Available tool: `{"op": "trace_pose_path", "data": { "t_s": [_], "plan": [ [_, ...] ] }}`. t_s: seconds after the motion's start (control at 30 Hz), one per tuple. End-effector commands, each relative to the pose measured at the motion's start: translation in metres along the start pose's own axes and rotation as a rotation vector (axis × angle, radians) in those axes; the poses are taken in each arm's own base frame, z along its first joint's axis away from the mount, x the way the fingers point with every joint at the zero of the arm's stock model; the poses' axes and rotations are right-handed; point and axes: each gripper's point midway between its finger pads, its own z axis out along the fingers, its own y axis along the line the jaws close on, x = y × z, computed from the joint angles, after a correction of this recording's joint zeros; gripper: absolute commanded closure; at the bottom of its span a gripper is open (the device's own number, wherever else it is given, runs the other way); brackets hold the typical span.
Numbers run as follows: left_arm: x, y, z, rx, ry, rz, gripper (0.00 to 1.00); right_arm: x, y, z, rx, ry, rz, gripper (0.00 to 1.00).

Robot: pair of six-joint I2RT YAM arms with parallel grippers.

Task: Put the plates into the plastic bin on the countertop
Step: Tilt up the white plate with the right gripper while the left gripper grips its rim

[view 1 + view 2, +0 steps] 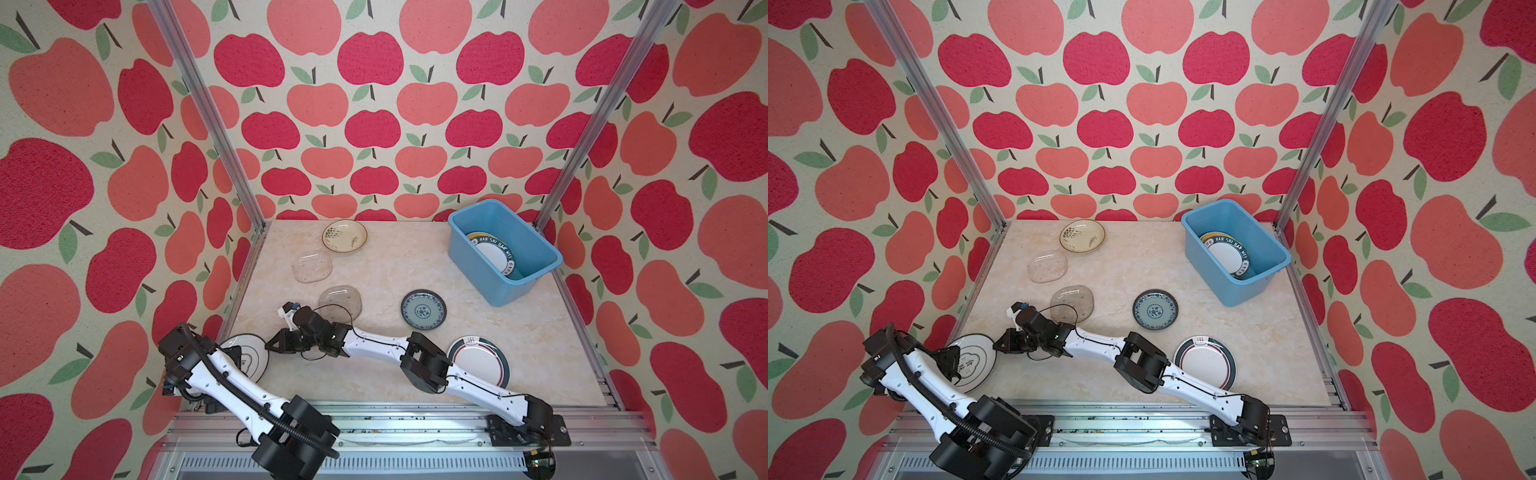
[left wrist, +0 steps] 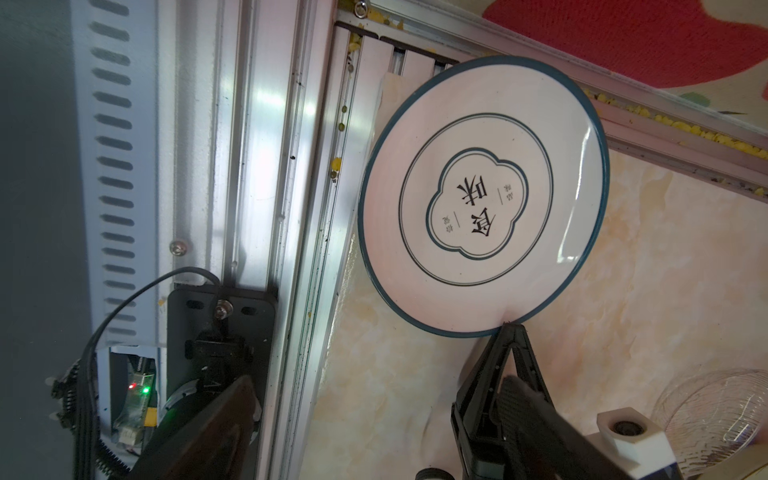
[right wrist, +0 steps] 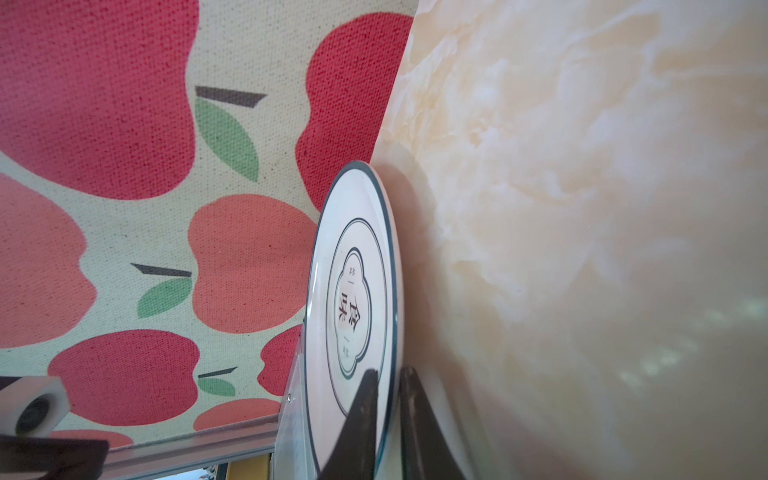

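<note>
The right end effector (image 3: pixel 390 372) reaches across to the near left corner of the surface (image 1: pixel 415 266). It is closed on the rim of the corner plate (image 2: pixel 482 195). In the right wrist view one finger (image 3: pixel 365 415) lies on the plate's face and the other under its edge, with only the rim between them. That plate is white with a dark rim and has characters in a lobed frame. It sits partly over the aluminium rails (image 2: pixel 291 166) at that corner, and I cannot tell whether it is lifted off the surface.

The left end effector (image 1: pixel 951 365) hangs just over the plate's left part, jaws wide apart and gripping nothing. Both of its fingers (image 2: pixel 208 428) show in the left wrist view.

The bin (image 1: pixel 498 291) stands at the far right corner, well apart from the gripped plate. Inside it the binned plate (image 1: pixel 490 253), white with a lettered dark rim, lies on a yellow plate (image 1: pixel 470 238).

The blue plate (image 1: pixel 424 310) lies in the middle of the surface. The red-lined plate (image 1: pixel 478 361) lies near the front right, partly under the elbow of the right arm (image 1: pixel 424 361).

Along the left side, going toward the far wall, lie the near glass plate (image 1: pixel 338 297), the far glass plate (image 1: pixel 311 267) and the cream plate (image 1: pixel 345 236). In both top views a cable (image 1: pixel 338 305) loops from the right wrist over the near glass plate.
</note>
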Motion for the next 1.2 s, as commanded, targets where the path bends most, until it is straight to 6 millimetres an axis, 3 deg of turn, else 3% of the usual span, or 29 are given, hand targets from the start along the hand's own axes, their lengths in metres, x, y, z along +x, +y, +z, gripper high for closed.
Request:
{"op": "trace_pose_path", "data": {
  "t_s": [0.0, 0.27, 0.53, 0.7, 0.8, 0.83, 0.87, 1.03, 1.17],
  "plan": [
    [-0.009, 0.001, 0.005, -0.013, -0.032, -0.06, 0.06, 0.024, -0.043, 0.008, 0.064, 0.051, 0.039, 0.88],
    [-0.033, -0.013, 0.013, -0.01, -0.084, -0.031, 0.06, 0.012, -0.037, 0.002, 0.043, 0.046, 0.046, 0.94],
    [-0.047, -0.029, 0.019, 0.018, -0.107, 0.048, 0.06, -0.016, -0.04, -0.024, 0.072, -0.016, 0.046, 0.97],
    [-0.043, -0.039, 0.03, 0.058, -0.077, 0.122, 0.07, -0.031, -0.048, -0.044, 0.103, -0.058, 0.064, 0.98],
    [-0.035, -0.05, 0.035, 0.105, -0.058, 0.19, 0.07, -0.03, -0.049, -0.054, 0.126, -0.063, 0.057, 0.98],
    [-0.031, -0.053, 0.037, 0.114, -0.048, 0.219, 0.07, -0.049, -0.061, -0.068, 0.145, -0.094, 0.069, 0.98],
    [-0.028, -0.057, 0.038, 0.117, -0.041, 0.242, 0.07, -0.051, -0.062, -0.072, 0.152, -0.099, 0.072, 0.98],
    [-0.01, -0.079, 0.051, 0.142, 0.012, 0.383, 0.08, -0.055, -0.071, -0.094, 0.185, -0.11, 0.07, 0.98],
    [0.006, -0.094, 0.063, 0.18, 0.072, 0.43, 0.1, -0.052, -0.071, -0.098, 0.193, -0.097, 0.061, 0.96]
  ]
}}
